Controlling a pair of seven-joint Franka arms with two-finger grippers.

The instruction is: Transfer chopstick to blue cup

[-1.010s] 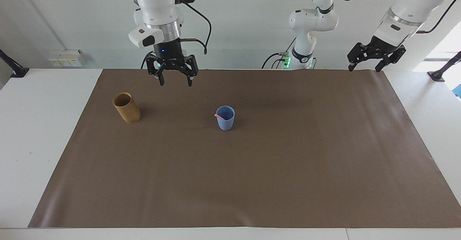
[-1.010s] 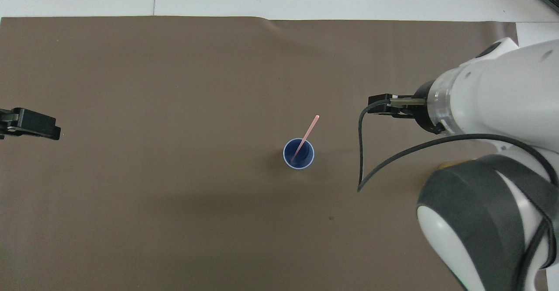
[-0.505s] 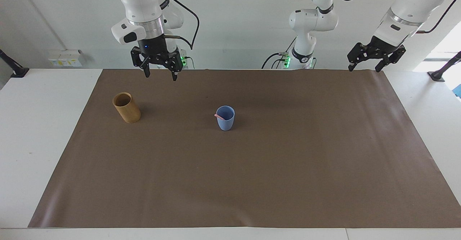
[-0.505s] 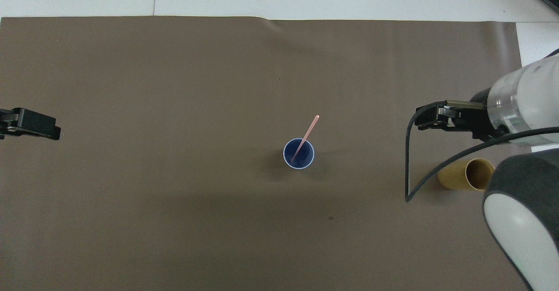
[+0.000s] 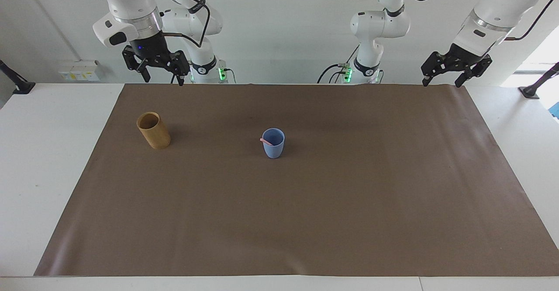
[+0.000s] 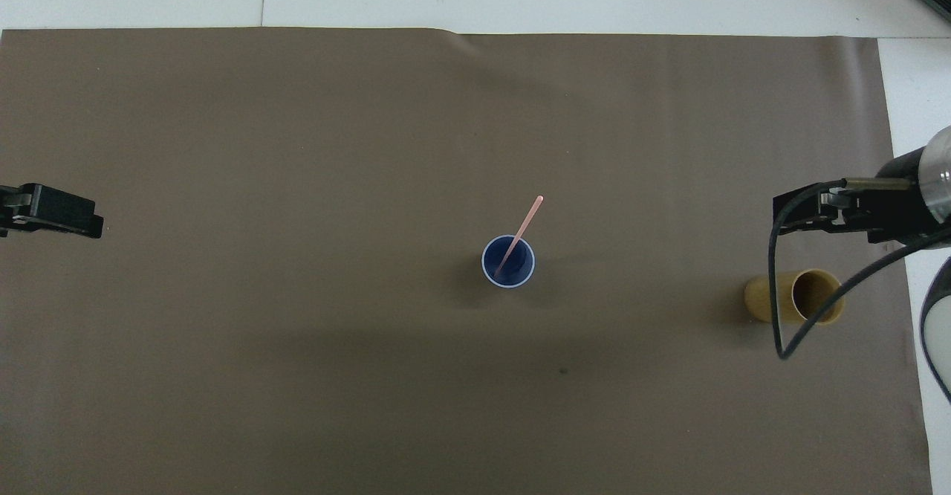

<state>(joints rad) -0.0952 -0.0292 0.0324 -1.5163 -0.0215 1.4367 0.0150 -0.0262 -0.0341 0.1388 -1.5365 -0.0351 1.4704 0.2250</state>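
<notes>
The blue cup (image 5: 274, 143) stands upright near the middle of the brown mat; it also shows in the overhead view (image 6: 508, 261). A pink chopstick (image 6: 524, 227) leans inside it, and its tip shows at the rim in the facing view (image 5: 266, 141). My right gripper (image 5: 162, 79) is open and empty, raised over the mat, midway between its front and back edges, toward the right arm's end; in the overhead view it (image 6: 780, 218) sits by the tan cup. My left gripper (image 5: 441, 82) is open and empty, and it waits raised over the middle of the mat's side at the left arm's end (image 6: 96, 224).
A tan wood-coloured cylindrical cup (image 5: 153, 130) stands upright on the mat toward the right arm's end; its inside looks empty in the overhead view (image 6: 795, 296). The brown mat (image 5: 349, 195) covers most of the white table.
My right gripper has drawn back from beside the blue cup toward the right arm's end and its base, uncovering the tan cup in the overhead view. The left arm, cups and chopstick have not moved.
</notes>
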